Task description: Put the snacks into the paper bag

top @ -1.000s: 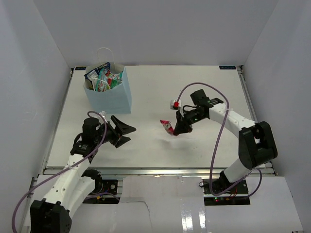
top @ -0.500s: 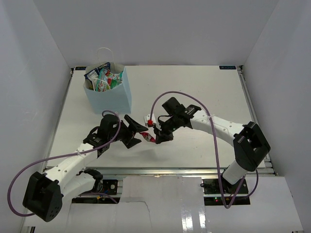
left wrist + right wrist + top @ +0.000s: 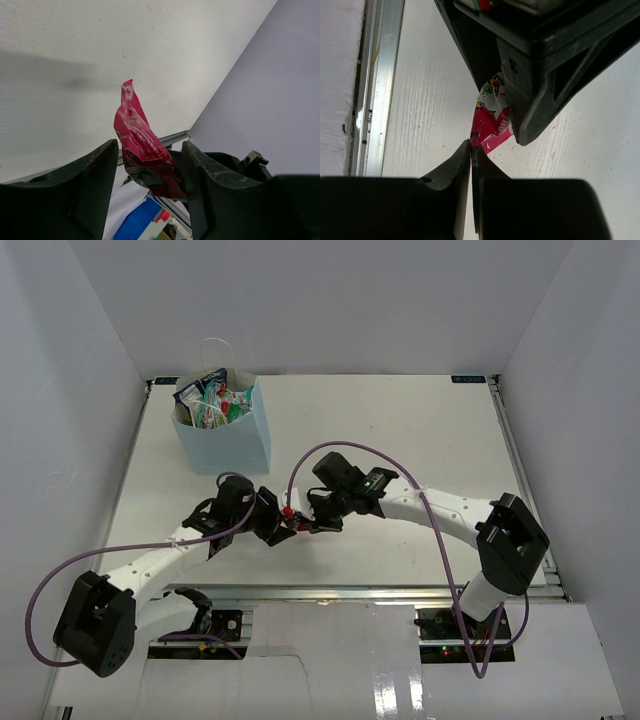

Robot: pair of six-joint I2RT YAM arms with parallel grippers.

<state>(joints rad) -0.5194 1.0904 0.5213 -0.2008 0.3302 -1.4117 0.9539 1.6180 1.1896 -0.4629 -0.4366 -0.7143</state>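
Note:
A small red candy packet (image 3: 291, 518) hangs above the table's near middle, where the two arms meet. My right gripper (image 3: 305, 523) is shut on the packet's (image 3: 490, 127) lower edge, fingertips (image 3: 466, 150) pressed together on the foil. My left gripper (image 3: 280, 522) is open with one finger on each side of the packet (image 3: 140, 145). A gap shows on the packet's left side, and its right side lies close to the other finger (image 3: 200, 170). The light blue paper bag (image 3: 228, 440) stands upright at the far left, with several snacks (image 3: 212, 400) poking out of its top.
The bag's white cord handle (image 3: 215, 345) rises above its rim. White walls close in the table on three sides. A metal rail (image 3: 320, 592) runs along the near edge, just in front of the arm bases.
My right arm has carried the red packet left and nearer. My left arm has reached right to meet it, and its jaws have narrowed around the packet.

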